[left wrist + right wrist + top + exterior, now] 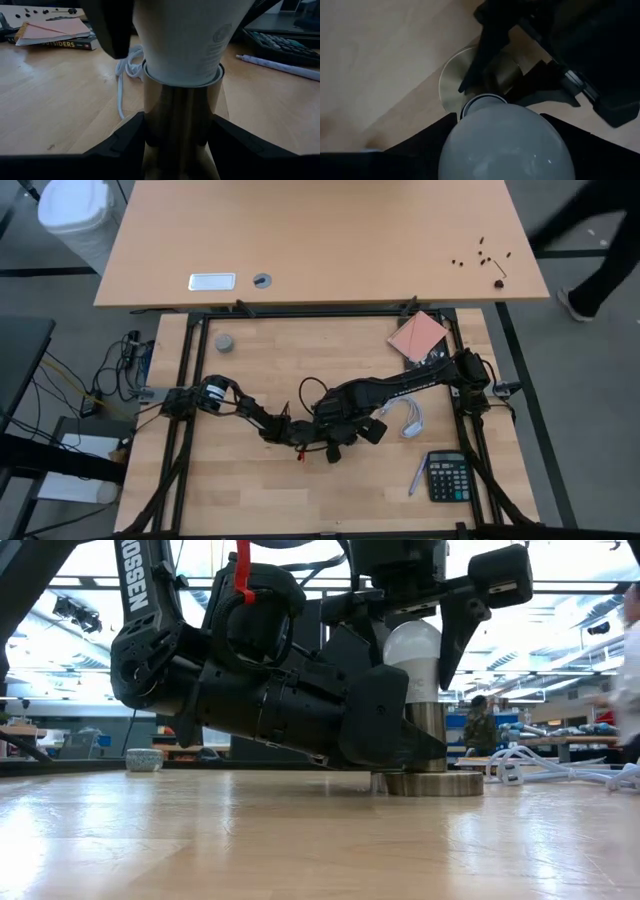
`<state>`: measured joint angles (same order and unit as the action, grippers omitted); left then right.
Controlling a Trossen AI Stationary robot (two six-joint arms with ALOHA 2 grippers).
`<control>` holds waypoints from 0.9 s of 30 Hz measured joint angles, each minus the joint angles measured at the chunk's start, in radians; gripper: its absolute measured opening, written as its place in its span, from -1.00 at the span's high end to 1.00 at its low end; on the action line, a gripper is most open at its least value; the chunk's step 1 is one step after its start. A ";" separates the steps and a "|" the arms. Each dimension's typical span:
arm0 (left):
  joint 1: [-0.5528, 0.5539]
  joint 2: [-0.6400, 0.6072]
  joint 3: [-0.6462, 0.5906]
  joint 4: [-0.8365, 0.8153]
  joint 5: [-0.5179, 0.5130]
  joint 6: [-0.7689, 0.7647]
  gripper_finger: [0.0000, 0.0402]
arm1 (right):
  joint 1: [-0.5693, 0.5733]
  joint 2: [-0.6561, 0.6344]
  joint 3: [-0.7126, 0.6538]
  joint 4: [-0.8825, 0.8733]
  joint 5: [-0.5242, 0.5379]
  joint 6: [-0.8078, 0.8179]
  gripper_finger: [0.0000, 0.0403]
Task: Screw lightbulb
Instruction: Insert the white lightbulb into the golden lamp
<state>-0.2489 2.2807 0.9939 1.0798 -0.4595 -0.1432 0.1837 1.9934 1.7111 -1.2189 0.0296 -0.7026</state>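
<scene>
The lightbulb [412,648] stood upright in the brass socket [428,730], whose round base [432,783] rested on the table [240,490] a little toward its front edge, near the middle. The left gripper [177,145] clasped the socket's stem from the side, one finger [125,142] on each flank. The right gripper [506,135] came down from above, its fingers [458,625] clenched around the bulb's rounded head. A white cord [121,82] lay on the table just beyond the socket.
</scene>
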 joint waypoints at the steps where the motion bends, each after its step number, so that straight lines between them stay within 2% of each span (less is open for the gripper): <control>1: 0.000 0.000 0.000 0.000 0.000 0.000 0.04 | 0.000 0.000 0.000 0.000 0.000 0.023 -0.39; 18: -0.001 0.000 0.000 0.000 0.005 -0.016 0.04 | 0.000 0.001 0.000 0.013 -0.014 0.645 -0.39; 27: -0.001 0.000 -0.001 -0.001 0.008 -0.017 0.04 | 0.000 0.001 -0.001 0.016 -0.019 1.172 -0.39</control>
<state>-0.2501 2.2807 0.9932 1.0790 -0.4513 -0.1600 0.1837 1.9945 1.7100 -1.2032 0.0101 0.4699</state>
